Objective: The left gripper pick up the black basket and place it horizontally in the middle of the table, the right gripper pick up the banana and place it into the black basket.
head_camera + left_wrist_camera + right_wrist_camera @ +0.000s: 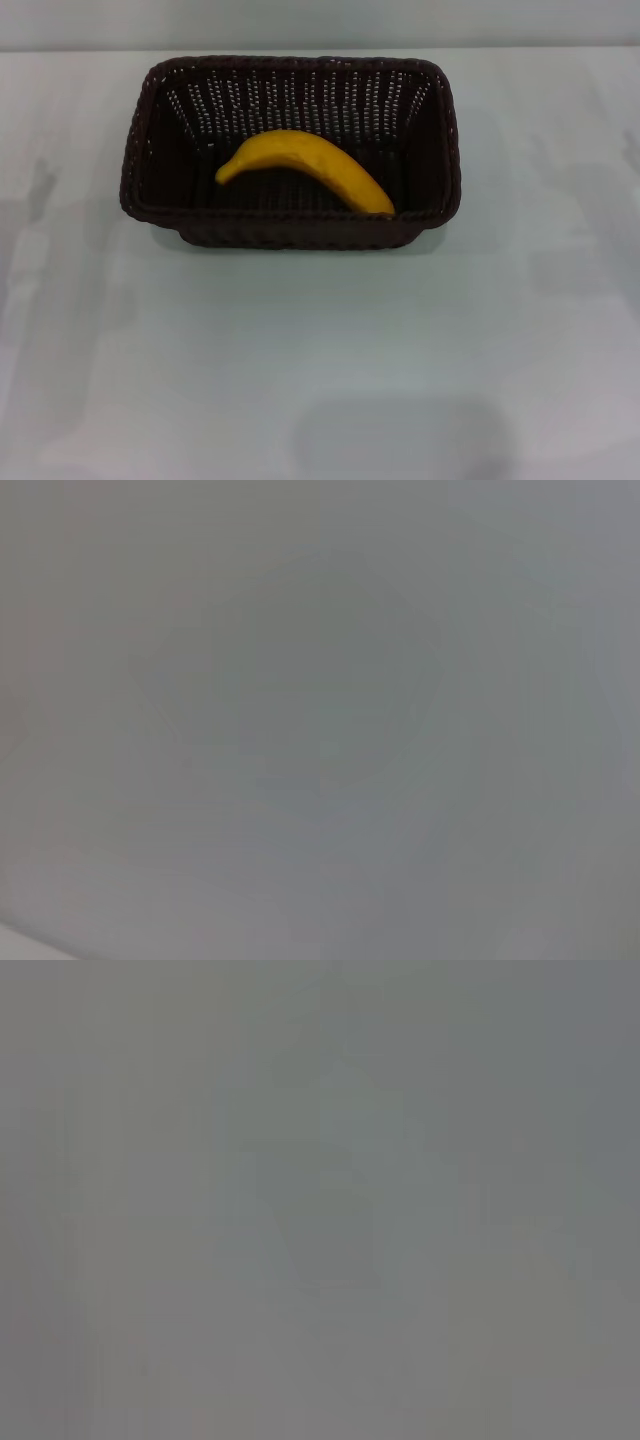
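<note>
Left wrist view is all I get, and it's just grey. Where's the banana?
Observer: In the head view, the banana lies inside the basket.
Operator: Did the basket tip over?
Observer: No, it sits flat on the table, opening up, long side running left to right.
Operator: Is the banana sticking out?
Observer: One end leans against the near rim, on the robot's right; the rest is down inside.
Operator: Can you see my grippers?
Observer: No, the left gripper and right gripper show in no view.
</note>
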